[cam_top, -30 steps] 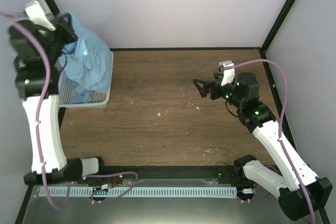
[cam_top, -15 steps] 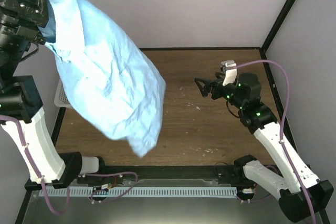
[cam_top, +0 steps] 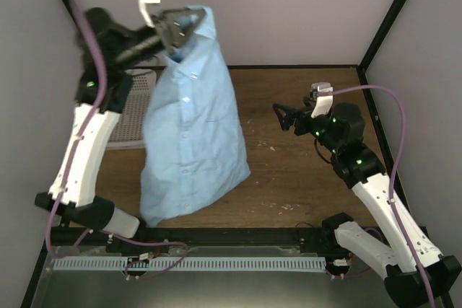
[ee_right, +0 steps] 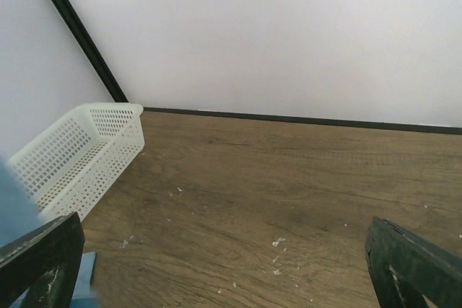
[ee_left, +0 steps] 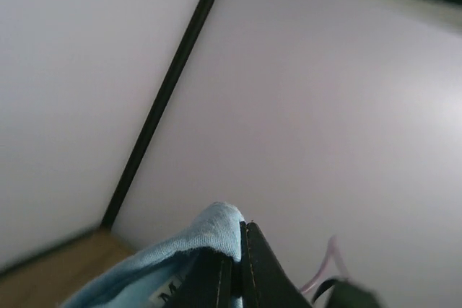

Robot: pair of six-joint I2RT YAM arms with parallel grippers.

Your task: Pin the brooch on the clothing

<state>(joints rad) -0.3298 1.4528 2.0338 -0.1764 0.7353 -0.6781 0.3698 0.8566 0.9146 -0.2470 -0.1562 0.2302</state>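
The light blue shirt hangs by its collar from my left gripper, high above the table's left half, its hem near the front edge. In the left wrist view the left gripper is shut on a fold of the blue cloth. My right gripper is open and empty above the table's right half; its fingers show far apart at the frame's edges. A strip of the shirt shows at the left of the right wrist view. The brooch is not in view.
A white mesh basket stands at the back left, partly behind the shirt; it also shows in the right wrist view. The wooden table has small pale flecks. Black frame posts and pale walls enclose the space.
My left gripper has lifted the shirt out of the basket and swung it rightward over the table. The shirt now hangs straighter. The right arm has barely moved.
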